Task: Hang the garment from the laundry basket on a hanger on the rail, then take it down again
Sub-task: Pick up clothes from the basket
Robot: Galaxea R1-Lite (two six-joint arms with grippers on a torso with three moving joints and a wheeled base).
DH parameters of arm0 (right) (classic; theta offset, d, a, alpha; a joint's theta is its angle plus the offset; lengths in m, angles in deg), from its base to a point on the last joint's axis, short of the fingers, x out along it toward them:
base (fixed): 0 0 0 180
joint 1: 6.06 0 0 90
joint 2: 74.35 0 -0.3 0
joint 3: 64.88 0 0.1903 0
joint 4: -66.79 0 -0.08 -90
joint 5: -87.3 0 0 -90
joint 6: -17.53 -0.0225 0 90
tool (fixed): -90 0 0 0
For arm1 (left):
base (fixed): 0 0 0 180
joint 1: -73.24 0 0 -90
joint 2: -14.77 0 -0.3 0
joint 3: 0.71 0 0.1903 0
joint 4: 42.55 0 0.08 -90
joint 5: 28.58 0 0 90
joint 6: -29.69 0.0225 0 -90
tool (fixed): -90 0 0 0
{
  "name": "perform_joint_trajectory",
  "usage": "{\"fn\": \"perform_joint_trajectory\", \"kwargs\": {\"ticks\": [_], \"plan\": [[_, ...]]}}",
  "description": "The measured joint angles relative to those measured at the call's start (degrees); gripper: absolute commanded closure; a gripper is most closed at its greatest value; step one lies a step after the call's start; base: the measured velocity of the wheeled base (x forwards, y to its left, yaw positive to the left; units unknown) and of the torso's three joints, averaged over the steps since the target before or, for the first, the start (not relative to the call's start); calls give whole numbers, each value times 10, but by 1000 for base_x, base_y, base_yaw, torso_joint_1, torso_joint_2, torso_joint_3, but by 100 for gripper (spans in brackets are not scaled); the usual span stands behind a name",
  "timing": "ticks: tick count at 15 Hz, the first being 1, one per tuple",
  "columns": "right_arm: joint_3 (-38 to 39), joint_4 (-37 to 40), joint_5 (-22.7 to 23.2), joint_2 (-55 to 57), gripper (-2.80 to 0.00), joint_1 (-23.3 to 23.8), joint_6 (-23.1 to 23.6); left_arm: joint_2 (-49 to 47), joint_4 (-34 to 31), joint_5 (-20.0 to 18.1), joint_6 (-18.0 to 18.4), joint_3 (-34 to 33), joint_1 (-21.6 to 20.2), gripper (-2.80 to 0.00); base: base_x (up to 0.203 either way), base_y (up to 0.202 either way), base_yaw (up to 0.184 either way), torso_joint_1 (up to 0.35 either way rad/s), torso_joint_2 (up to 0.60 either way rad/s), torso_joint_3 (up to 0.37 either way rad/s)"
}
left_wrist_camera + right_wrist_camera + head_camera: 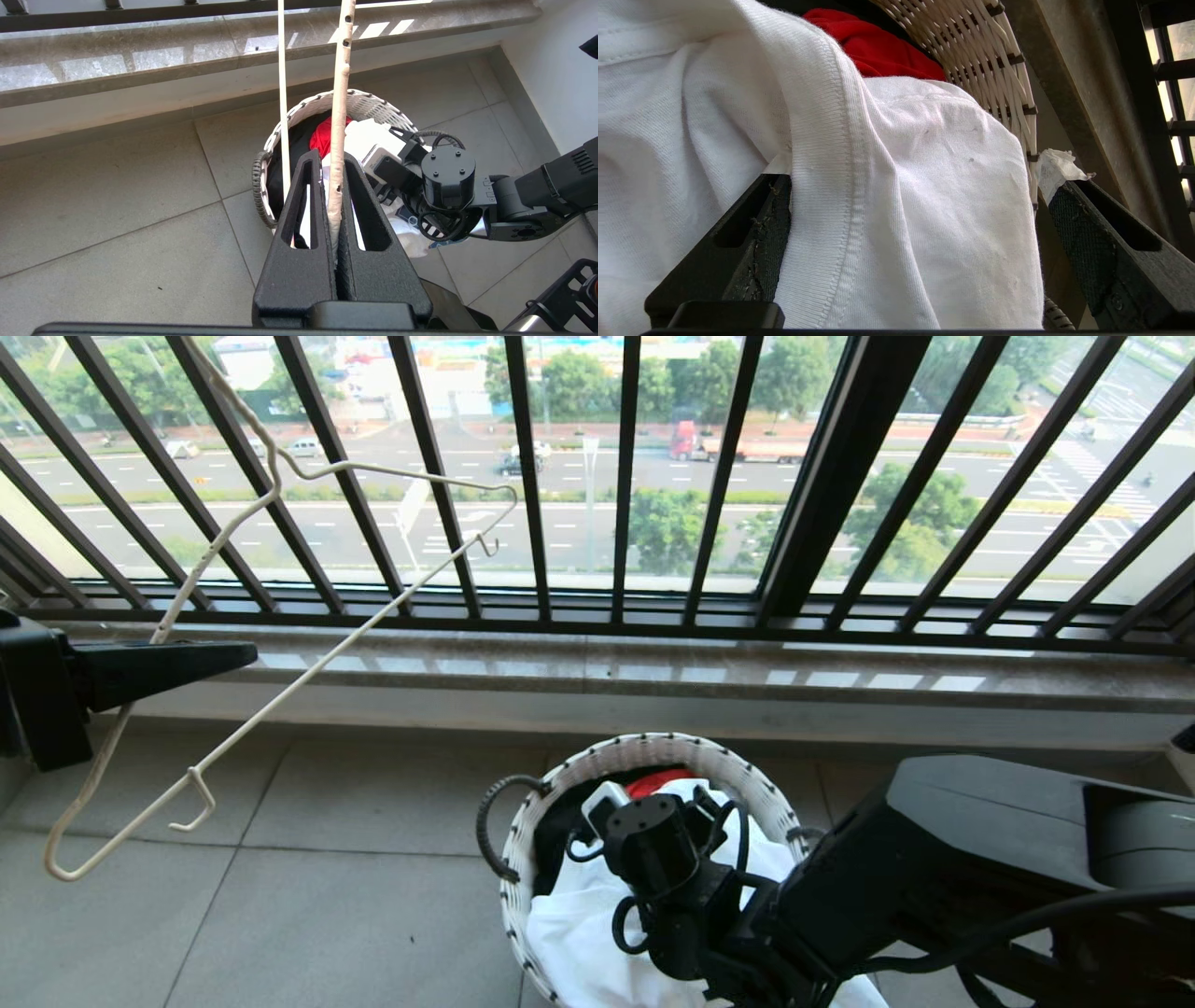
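For a clean pick, the ribbed collar band of the white cotton T-shirt [896, 196] should be caught between the pads before closing, so that the red cloth [878, 46] beneath is left behind. The right gripper [920, 252] is spread wide inside the small round white woven basket [644, 751] on the floor, the T-shirt draped between its fingers, not yet pinched. The thin cream-white wire hanger [280, 695] is clamped in the closed left gripper [337, 186], held well aside.

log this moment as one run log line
left gripper: shut on hanger | right gripper: jaws open around shirt in basket | shirt not yet lifted
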State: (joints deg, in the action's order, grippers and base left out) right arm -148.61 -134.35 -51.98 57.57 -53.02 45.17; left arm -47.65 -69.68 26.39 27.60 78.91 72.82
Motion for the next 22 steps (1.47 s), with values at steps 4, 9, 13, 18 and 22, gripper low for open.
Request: {"fn": "perform_joint_trajectory", "kwargs": {"ticks": [4,9,13,18,22], "plan": [[1,-6,-6,4,-280,1,8,1,0,0,0,0,-3,0,0,0,0,0,0,0],[23,-51,-20,5,-280,1,38,5,0,0,0,1,-7,0,0,0,0,0,0,0],[24,-55,-23,-18,-280,4,45,7,0,0,-1,1,-8,0,0,0,0,0,0,0],[20,-55,-23,-39,-280,15,47,9,0,0,-1,2,-8,0,0,0,0,0,0,0],[12,-53,-23,-41,-280,26,54,9,0,0,0,2,-8,0,0,0,0,0,0,0]]}}
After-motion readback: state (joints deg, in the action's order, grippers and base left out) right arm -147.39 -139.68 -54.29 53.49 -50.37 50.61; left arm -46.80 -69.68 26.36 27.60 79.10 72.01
